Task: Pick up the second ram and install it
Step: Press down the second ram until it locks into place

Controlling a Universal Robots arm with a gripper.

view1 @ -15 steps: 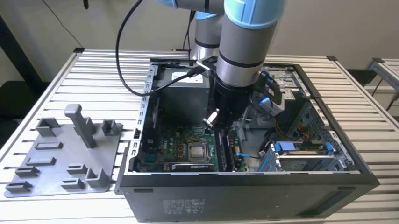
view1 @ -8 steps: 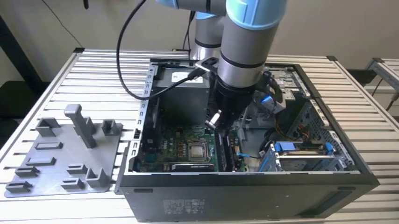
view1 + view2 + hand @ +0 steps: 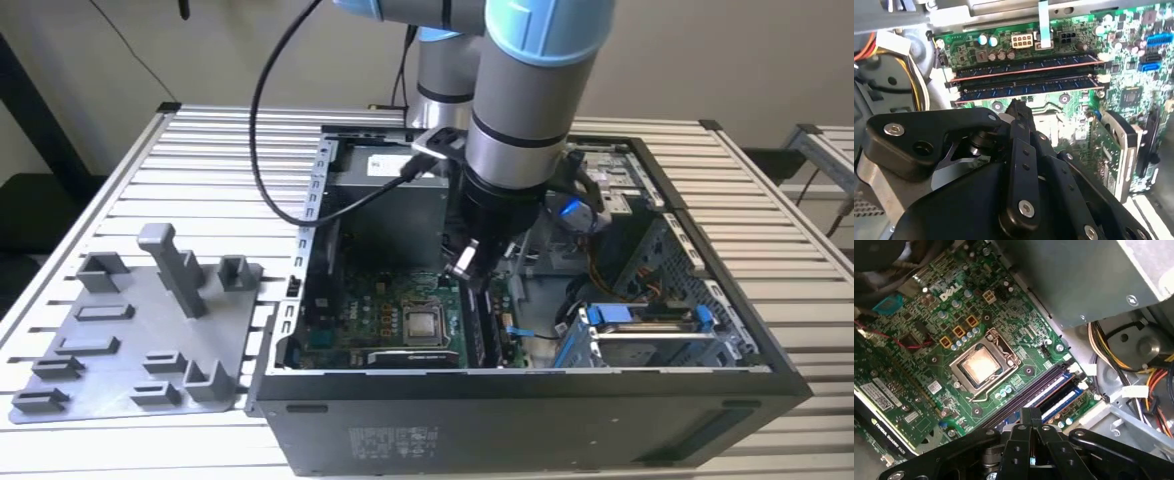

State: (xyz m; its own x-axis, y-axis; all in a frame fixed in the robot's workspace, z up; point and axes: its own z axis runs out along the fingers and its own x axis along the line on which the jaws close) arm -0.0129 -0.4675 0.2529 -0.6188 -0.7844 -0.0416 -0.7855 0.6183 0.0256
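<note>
Second ram [image 3: 1024, 65] sits slotted on the motherboard [image 3: 929, 340]; gripper [image 3: 1016, 107] pressed together above it.

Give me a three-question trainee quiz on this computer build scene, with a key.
1. True or false: the arm reaches into the open computer case.
2. The grey fixture plate lies on the table: A) at the exterior view's left of the case; B) at its right; C) inside the case.
3. In the first wrist view, what is the gripper nearest to?
Key: 1 true; 2 A; 3 the memory slots.
</note>
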